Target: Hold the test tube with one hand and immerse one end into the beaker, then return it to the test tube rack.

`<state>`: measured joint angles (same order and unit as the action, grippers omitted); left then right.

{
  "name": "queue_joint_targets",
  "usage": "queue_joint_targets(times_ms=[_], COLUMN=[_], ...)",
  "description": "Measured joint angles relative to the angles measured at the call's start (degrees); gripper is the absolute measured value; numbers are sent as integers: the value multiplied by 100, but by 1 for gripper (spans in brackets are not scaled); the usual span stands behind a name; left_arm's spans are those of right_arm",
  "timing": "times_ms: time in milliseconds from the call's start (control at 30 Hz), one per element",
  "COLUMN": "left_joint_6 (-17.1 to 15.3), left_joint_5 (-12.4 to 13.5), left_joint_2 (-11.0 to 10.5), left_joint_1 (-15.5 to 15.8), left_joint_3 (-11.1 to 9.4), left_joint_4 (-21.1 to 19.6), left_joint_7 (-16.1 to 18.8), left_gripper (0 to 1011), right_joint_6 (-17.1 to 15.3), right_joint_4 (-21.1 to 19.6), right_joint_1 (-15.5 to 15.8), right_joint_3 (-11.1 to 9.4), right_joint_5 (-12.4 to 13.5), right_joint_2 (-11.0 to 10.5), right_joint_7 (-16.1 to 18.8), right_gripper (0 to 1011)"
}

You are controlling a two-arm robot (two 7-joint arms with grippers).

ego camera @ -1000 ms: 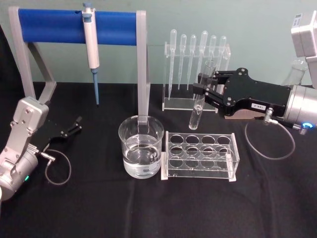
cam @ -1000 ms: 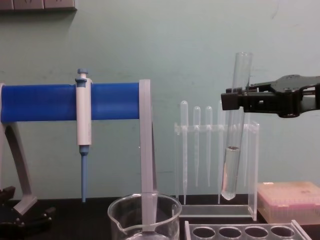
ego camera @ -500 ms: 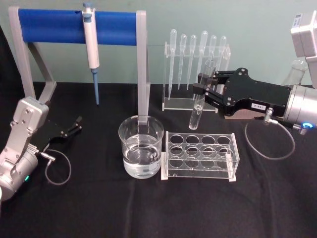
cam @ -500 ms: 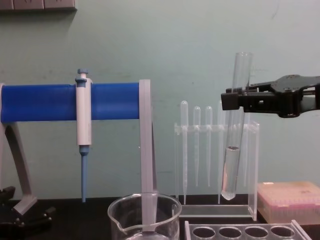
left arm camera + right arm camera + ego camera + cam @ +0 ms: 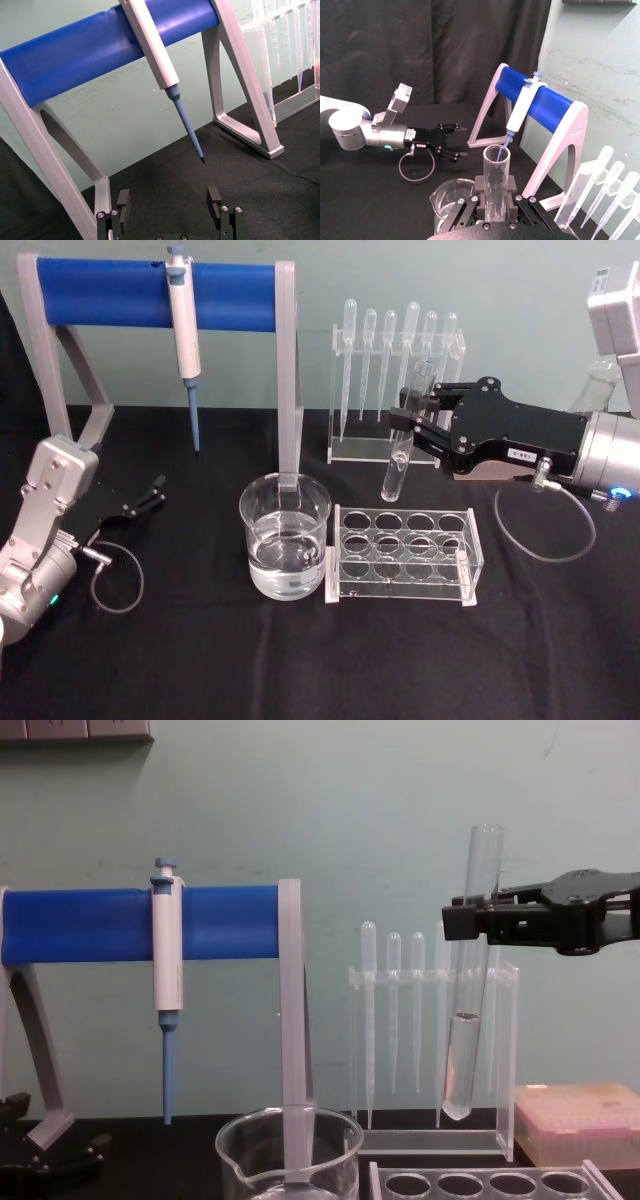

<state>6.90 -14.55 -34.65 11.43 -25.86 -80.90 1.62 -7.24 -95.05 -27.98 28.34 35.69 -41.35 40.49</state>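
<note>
Across the upper left of the head view stands the blue-barred pipette stand (image 5: 110,292) with a micropipette (image 5: 183,330) hanging from it. Its grey right leg rises just behind the beaker (image 5: 285,540) at centre, which holds clear liquid. From the right edge the right gripper (image 5: 412,415) reaches in, jaws clamped on the test tube (image 5: 398,468). The tube hangs nearly upright in the air, liquid in its lower part, in front of the rack of plastic pipettes (image 5: 390,340). Below it the test tube rack (image 5: 403,538) sits just beside the beaker's right. Bare black cloth (image 5: 300,660) runs along the bottom. At the left edge the left gripper (image 5: 153,492) rests low, fingers spread, grasping nothing.
</note>
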Motion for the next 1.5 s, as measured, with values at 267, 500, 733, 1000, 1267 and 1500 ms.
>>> queue_joint_targets(times_ms=[267, 500, 733, 1000, 1267, 1500], left_joint_6=[0, 1, 0, 0, 0, 0], left_joint_5=[0, 0, 0, 0, 0, 0], left_joint_2=[0, 0, 0, 0, 0, 0], left_joint_1=[0, 0, 0, 0, 0, 0], left_joint_3=[0, 0, 0, 0, 0, 0], left_joint_4=[0, 0, 0, 0, 0, 0], left_joint_7=[0, 0, 0, 0, 0, 0], left_gripper=[1000, 1000, 1000, 1000, 1000, 1000], right_joint_6=[-2, -56, -98, -126, -146, -130], right_joint_4=[18, 2, -35, -72, 17, 193], right_joint_1=[-65, -193, -357, -541, -695, -765], right_joint_3=[24, 73, 150, 364, 658, 835], right_joint_5=[58, 160, 234, 271, 246, 151], right_joint_2=[32, 108, 219, 421, 631, 758], right_joint_7=[0, -38, -72, -67, -43, -40], right_gripper=[236, 236, 236, 236, 236, 236])
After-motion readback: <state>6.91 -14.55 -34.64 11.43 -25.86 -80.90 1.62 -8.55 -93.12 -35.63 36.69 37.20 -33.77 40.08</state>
